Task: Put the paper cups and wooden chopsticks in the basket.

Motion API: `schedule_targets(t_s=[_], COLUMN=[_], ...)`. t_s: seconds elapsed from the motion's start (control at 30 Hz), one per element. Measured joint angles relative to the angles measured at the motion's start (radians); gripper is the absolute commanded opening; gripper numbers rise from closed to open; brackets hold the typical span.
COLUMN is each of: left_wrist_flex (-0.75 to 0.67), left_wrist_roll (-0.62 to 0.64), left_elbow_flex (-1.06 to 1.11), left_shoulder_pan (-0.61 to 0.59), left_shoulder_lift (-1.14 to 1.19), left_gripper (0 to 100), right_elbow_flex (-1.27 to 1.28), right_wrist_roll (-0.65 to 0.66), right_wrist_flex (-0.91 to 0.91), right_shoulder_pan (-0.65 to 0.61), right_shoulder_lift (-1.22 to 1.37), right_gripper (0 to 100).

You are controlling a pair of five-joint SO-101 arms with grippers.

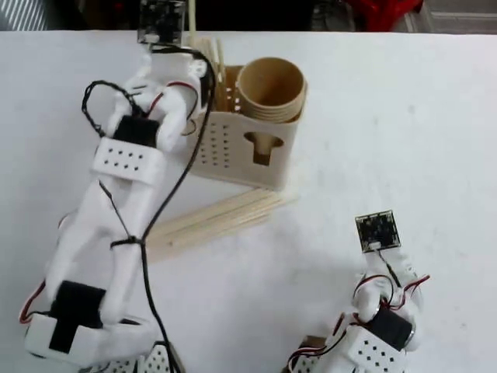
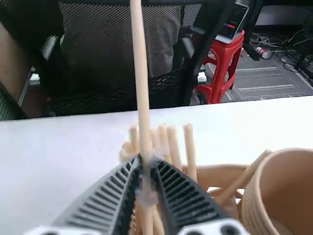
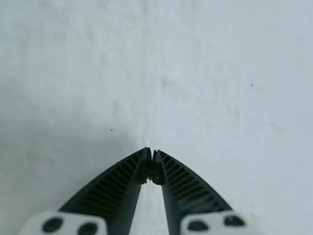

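Observation:
A perforated cream basket (image 1: 233, 148) stands at the table's back middle. It holds a stack of paper cups (image 1: 270, 89) and several upright wooden chopsticks (image 1: 217, 66). My left gripper (image 2: 145, 166) is over the basket's left side, shut on one wooden chopstick (image 2: 139, 73) that stands upright above the others (image 2: 168, 142). The paper cups' rim (image 2: 281, 191) is beside it. More chopsticks (image 1: 213, 219) lie in a bundle on the table in front of the basket. My right gripper (image 3: 150, 161) is shut with nothing in it, low over bare white table at the front right.
The white table (image 1: 404, 132) has free room to the right of the basket and at the far left. The left arm (image 1: 109, 225) stretches from the front left edge toward the basket. A dark chair and a red stool (image 2: 220, 63) stand beyond the table.

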Motion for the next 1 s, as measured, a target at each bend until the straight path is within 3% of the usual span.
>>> schedule_targets(t_s=[0.4,0.83,1.0], left_wrist_flex=[0.000,0.000,0.000], left_wrist_roll=[-0.023,-0.023,-0.023], left_elbow_flex=[0.196,0.203,0.203], left_shoulder_pan=[0.005,0.006,0.006], left_shoulder_lift=[-0.232,-0.253,-0.253], left_gripper=[2,2,8], right_elbow_flex=[0.000,0.000,0.000], right_wrist_roll=[0.000,0.000,0.000], right_wrist_flex=[0.000,0.000,0.000], right_shoulder_pan=[0.000,0.000,0.000], right_shoulder_lift=[0.000,0.000,0.000], right_gripper=[1.8,1.8,1.8])
